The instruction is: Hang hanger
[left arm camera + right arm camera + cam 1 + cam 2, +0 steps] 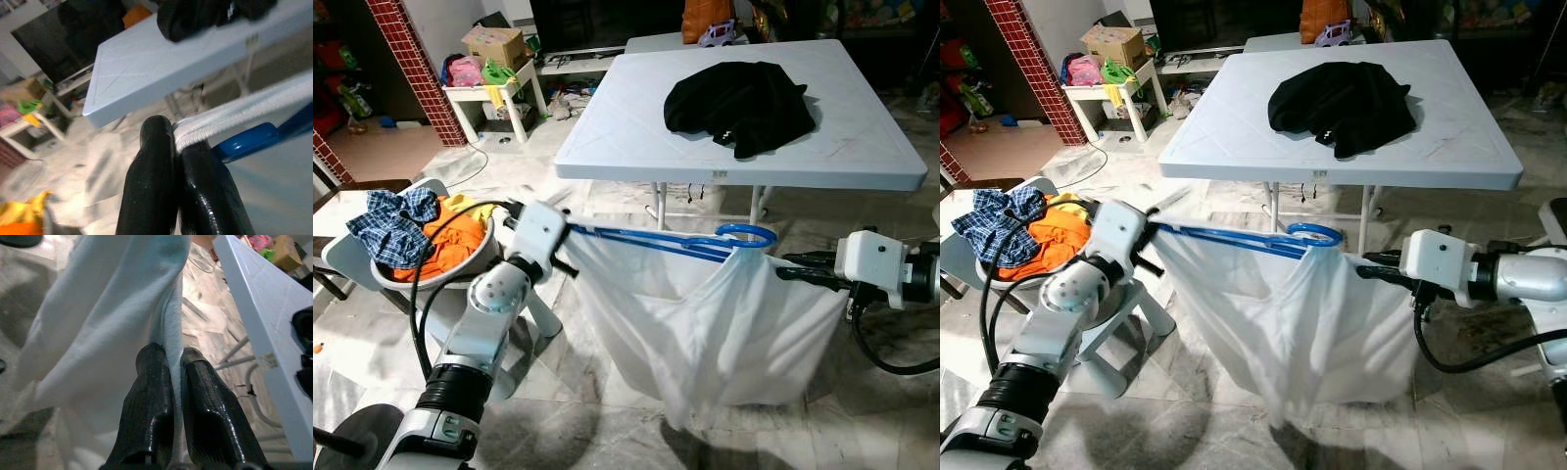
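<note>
A white garment hangs spread between my two grippers in front of the white table. A blue hanger lies along its top edge, with its hook toward the right. My left gripper is shut on the garment's white hem, right beside the hanger's blue end. My right gripper is shut on the garment's other top corner, its fingers pinching the cloth.
A black garment lies on the table. At the left, a basin of orange and plaid clothes sits on a white chair. A small white side table with boxes stands beside a red brick pillar. The floor is marble tile.
</note>
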You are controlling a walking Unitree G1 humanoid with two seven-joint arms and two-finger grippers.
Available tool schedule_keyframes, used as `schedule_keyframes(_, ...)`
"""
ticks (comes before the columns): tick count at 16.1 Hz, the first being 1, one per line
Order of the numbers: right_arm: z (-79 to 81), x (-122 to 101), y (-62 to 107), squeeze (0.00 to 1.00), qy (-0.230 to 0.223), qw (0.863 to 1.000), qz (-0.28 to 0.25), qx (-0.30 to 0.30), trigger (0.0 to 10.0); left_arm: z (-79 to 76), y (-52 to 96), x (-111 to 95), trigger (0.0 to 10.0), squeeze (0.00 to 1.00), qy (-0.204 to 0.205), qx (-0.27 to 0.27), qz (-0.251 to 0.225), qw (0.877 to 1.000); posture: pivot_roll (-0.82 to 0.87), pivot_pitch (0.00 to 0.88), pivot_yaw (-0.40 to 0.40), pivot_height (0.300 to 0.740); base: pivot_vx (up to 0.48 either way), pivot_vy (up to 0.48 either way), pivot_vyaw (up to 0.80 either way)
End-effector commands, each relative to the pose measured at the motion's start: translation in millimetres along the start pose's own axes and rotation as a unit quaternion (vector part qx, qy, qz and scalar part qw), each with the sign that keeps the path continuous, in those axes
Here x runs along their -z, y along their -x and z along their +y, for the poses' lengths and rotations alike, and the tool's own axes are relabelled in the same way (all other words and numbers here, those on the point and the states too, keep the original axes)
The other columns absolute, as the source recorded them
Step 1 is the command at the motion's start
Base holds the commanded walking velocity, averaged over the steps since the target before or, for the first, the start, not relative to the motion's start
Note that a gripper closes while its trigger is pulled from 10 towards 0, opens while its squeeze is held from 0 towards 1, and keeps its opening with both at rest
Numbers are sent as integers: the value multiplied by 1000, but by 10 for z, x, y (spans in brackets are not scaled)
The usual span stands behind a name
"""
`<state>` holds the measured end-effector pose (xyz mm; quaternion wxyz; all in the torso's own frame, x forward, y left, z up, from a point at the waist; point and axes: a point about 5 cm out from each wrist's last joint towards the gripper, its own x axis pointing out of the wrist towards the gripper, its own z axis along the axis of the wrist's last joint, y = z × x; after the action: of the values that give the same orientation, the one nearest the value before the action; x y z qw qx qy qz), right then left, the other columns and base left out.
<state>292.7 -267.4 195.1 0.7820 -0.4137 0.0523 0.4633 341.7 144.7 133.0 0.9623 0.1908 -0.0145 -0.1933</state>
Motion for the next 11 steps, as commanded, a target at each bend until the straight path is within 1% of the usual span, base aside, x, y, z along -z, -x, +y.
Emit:
schedule_keyframes(1, -64, -82, -51, 0, 24, 1000, -8, 14, 10000, 134, 21, -1, 0, 0, -105, -56, 7, 993, -131, 0, 147, 740, 0, 0, 0)
schedule_keyframes(2, -55, -87, -71, 0, 24, 1000, -7, 16, 10000, 193, 33, -1, 0, 0, -147, -87, 8, 985, -131, 0, 147, 740, 0, 0, 0)
schedule_keyframes(3, -56, -83, -78, 0, 31, 999, -1, 19, 10000, 216, 38, 1, 0, 0, -165, -100, 12, 981, -131, 0, 147, 740, 0, 0, 0)
schedule_keyframes(4, -78, -75, -92, 0, 44, 999, 9, 30, 10000, 212, 36, -13, 0, 0, -174, -100, 7, 980, -131, 0, 146, 740, 0, 0, 0)
schedule_keyframes(5, -125, -68, -113, 0, 57, 997, 16, 49, 10000, 189, 27, -65, 0, 0, -199, -91, -7, 976, -130, 0, 146, 740, 0, 0, 0)
schedule_keyframes(6, -135, -71, -114, 0, 65, 996, 20, 51, 10000, 172, 20, -78, 0, 0, -191, -88, -10, 978, -130, 0, 146, 740, 0, 0, 0)
schedule_keyframes(7, -129, -63, -106, 0, 77, 996, 26, 43, 10000, 169, 11, -78, 0, 0, -173, -87, -10, 981, -129, 0, 146, 740, 0, 0, 0)
schedule_keyframes(8, -111, -65, -65, 0, 84, 996, 18, 32, 10000, 201, 14, -53, 0, 0, -164, -87, -6, 983, -129, 0, 146, 740, 0, 0, 0)
schedule_keyframes(10, -99, -88, 43, 0, 67, 998, -4, 12, 10000, 262, 39, 23, 0, 0, -140, -89, 7, 986, -133, 0, 148, 740, 0, 0, 0)
schedule_keyframes(11, -114, -84, 169, 0, 57, 998, 1, -13, 10000, 303, 69, 70, 0, 0, -134, -77, 12, 988, -136, 0, 151, 740, 0, 0, 0)
